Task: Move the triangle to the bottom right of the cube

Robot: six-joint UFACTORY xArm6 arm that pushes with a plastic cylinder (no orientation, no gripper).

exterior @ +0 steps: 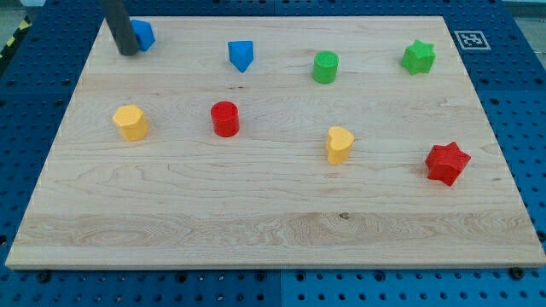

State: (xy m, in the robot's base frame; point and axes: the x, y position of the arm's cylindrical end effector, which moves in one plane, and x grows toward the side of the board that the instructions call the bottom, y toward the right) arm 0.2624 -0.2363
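My tip (128,53) stands at the view's top left, just beside the blue cube (145,36), seemingly touching its left side; the tool is a bare rod, grasping nothing. The blue triangle (241,55) sits well to the cube's right, untouched, so I judge the approach not yet begun; next I should go round to its right and push it leftward, stopping below-right of the cube. The wooden desk (273,247) is smooth, resting on blue pegboard (26,102).

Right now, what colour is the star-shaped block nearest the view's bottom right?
Red: the red star, clearest in the camera view.
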